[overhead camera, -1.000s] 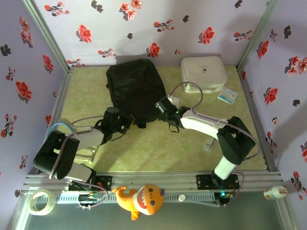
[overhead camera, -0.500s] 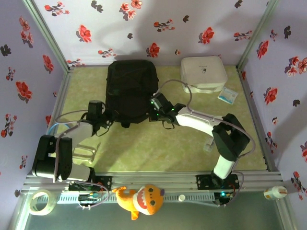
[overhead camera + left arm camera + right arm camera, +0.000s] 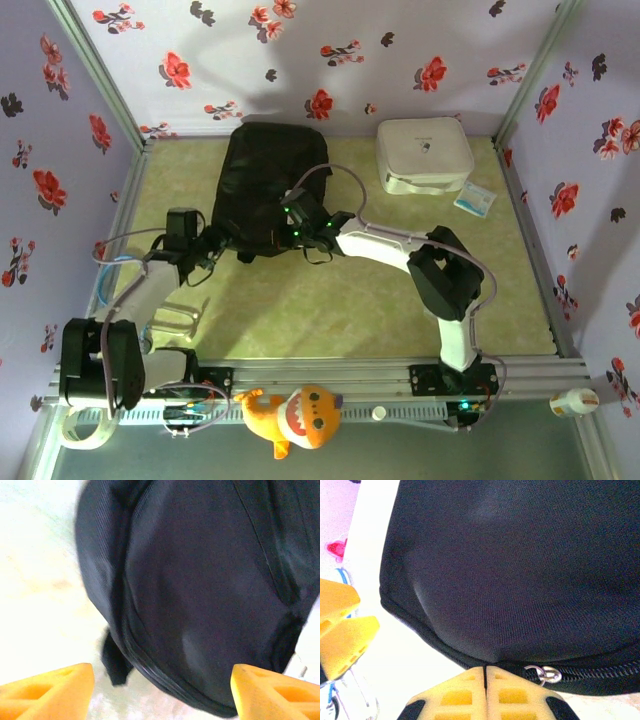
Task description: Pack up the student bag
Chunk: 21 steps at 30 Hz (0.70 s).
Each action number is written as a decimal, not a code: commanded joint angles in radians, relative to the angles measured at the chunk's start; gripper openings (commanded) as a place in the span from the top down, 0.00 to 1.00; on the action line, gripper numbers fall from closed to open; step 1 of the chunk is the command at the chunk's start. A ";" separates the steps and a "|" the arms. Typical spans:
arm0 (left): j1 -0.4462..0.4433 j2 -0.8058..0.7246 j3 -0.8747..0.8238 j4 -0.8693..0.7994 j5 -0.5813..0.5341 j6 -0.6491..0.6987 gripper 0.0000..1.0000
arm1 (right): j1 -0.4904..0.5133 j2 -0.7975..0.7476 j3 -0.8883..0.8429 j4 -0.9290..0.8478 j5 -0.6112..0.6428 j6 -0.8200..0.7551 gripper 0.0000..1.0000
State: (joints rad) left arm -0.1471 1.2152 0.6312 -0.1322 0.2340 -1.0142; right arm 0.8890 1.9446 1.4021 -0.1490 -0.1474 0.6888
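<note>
**1. Front rail, nearest you.** An orange plush shark [image 3: 298,418] lies between the two arm bases. A tape roll [image 3: 80,421] sits at the left corner and a small white container [image 3: 572,402] at the right corner.

**2. Table [image 3: 330,310].** Its surface is pale green and carries everything listed below.

**3. Left gripper [image 3: 162,675].** Your left arm reaches to the bag's near-left corner. The orange fingers stand wide apart, released and gripping nothing. The bag's rounded corner lies just ahead of the gap.

**4. Right gripper [image 3: 485,669].** The yellow fingers are clenched flat against each other. Their tips rest against the bag's near edge, at the zip line. A silver zip pull ring [image 3: 545,674] sits just beside the tips on their right. You cannot tell whether any fabric is pinched.

**5. Student bag [image 3: 270,180].** It is black and soft, and lies flat at the far left of the table, close to the back wall.

**6. White zip case [image 3: 423,152].** It sits at the far right, apart from the bag.

**7. Small blue-and-white packet [image 3: 473,200].** It lies just off the case's near-right corner, by the right wall.
</note>
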 commanded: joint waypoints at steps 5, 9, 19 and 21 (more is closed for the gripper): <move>-0.114 0.056 -0.069 0.218 0.023 -0.220 0.27 | 0.010 -0.020 0.004 0.033 -0.029 0.015 1.00; -0.120 0.116 -0.056 0.248 -0.016 -0.223 0.31 | 0.010 -0.049 -0.028 0.039 -0.025 0.014 1.00; -0.125 0.147 0.009 0.143 -0.126 -0.132 0.78 | 0.009 -0.179 -0.126 -0.087 0.211 -0.024 1.00; -0.126 0.141 0.011 0.132 -0.128 -0.122 0.88 | 0.008 -0.186 -0.125 -0.135 0.294 -0.041 1.00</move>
State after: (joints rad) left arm -0.2687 1.3682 0.6151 0.0322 0.1619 -1.1671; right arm 0.8913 1.7977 1.2877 -0.1993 -0.0128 0.6804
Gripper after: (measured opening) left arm 0.146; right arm 0.043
